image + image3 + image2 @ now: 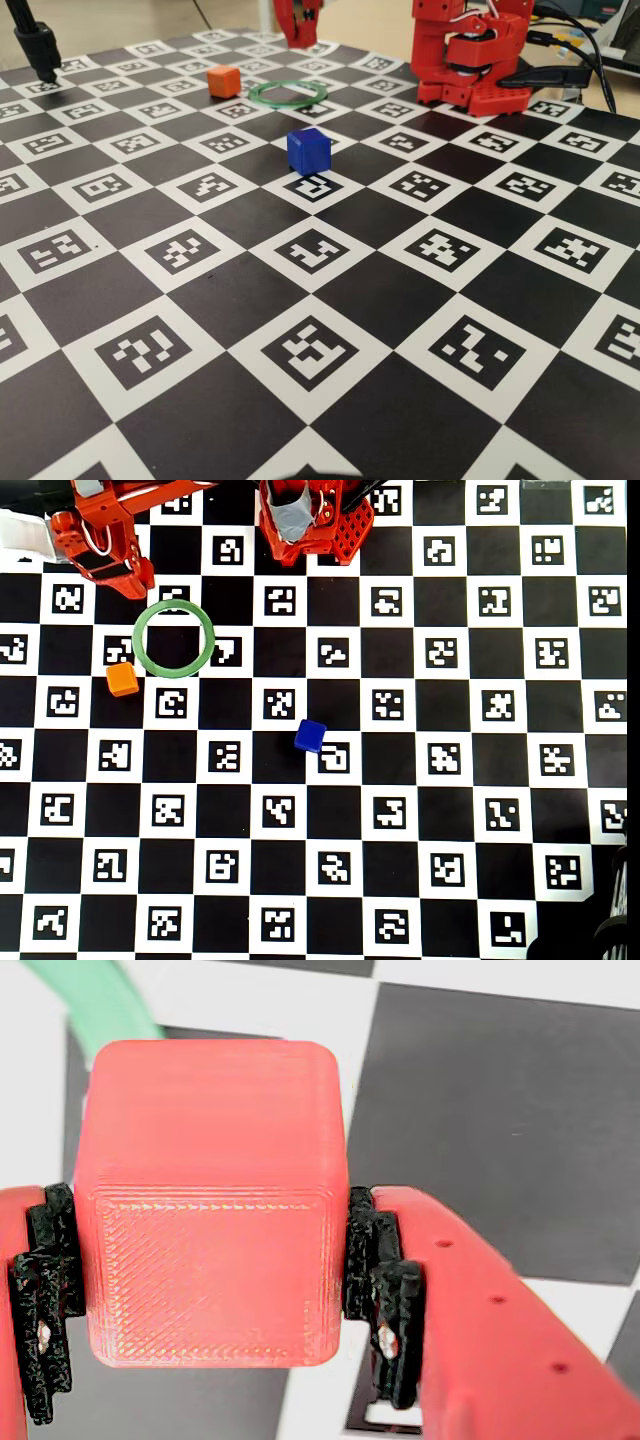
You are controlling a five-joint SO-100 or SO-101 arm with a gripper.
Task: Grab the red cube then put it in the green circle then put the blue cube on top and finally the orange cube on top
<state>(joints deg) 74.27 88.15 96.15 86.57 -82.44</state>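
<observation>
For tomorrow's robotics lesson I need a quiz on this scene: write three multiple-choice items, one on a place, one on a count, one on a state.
1. In the overhead view, where is the orange cube?
A. inside the green ring
B. just outside the green ring, lower left
C. touching the blue cube

2. How many cubes rest on the board?
A. two
B. three
C. none

3. What is the end effector doing?
A. open and empty
B. shut on the red cube
C. shut on the ring

Answers: 1 B, it sits beside the rim; 2 A, only orange and the blue cube; 3 B, pads press both sides.
</observation>
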